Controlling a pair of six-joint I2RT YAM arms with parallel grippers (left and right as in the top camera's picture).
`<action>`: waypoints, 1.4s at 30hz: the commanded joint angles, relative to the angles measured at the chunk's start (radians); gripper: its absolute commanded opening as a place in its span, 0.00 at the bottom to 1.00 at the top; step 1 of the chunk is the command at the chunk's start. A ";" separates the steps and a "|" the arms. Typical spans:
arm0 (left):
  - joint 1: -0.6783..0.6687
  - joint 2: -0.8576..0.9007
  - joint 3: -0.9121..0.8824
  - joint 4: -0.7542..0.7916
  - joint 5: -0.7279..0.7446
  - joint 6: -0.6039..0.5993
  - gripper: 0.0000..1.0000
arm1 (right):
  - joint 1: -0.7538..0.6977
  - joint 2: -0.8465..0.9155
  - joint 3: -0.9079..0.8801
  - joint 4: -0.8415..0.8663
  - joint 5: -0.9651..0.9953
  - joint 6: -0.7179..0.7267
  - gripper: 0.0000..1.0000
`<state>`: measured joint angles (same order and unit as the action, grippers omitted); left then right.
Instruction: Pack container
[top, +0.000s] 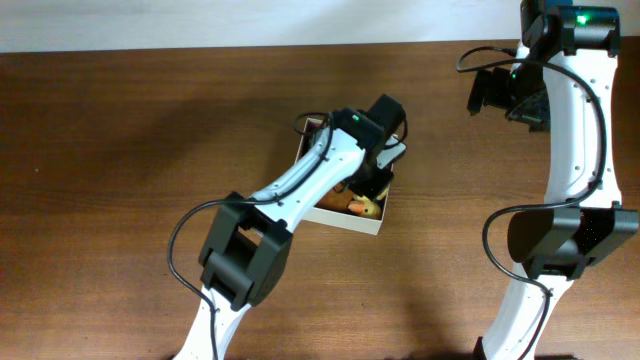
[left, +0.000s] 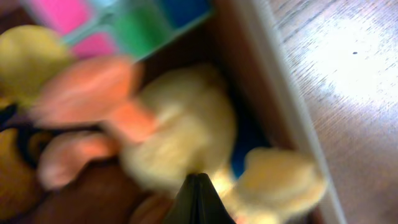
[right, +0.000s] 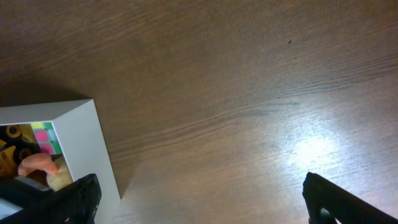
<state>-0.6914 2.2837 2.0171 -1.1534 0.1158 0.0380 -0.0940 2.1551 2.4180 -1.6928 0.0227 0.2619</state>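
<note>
We see the container (top: 342, 221) near the middle of the table (top: 120, 150). It is a shallow white-walled box with a dull brown inside. The left arm reaches across most of it, so only its near wall and one far corner show from overhead.

Inside it, against the near wall, lies a soft yellow toy (left: 186, 124) with orange parts. It shows as a yellow and orange patch (top: 362, 207) from overhead. Beside it in the box are a pink, green and blue piece (left: 124, 22) and another yellow thing (left: 25, 56), both too blurred for us to name.

The left gripper (left: 198, 198) hangs inside the container, just over the yellow toy. Its fingers are pressed together with only a thin seam between them, and we see nothing caught there, though that view is blurred.

The right gripper (right: 200, 180) is well apart from the container, over bare wood on its far right side. Its fingers (right: 68, 199) are spread wide with nothing between them. One white corner (right: 81, 143) of the container shows at the edge of its view.
</note>
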 joint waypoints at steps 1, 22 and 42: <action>0.055 -0.006 0.125 -0.058 -0.008 -0.035 0.02 | -0.005 -0.017 0.013 -0.002 0.013 0.009 0.99; 0.419 -0.050 0.583 -0.469 -0.087 -0.254 0.99 | -0.005 -0.017 0.013 -0.001 0.012 0.009 0.99; 0.783 -0.151 0.583 -0.501 -0.091 -0.277 0.99 | 0.184 -0.017 -0.004 -0.004 0.092 -0.218 0.99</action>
<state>0.0891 2.1540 2.5847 -1.6505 0.0280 -0.2291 0.0105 2.1551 2.4180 -1.6878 -0.0078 0.0799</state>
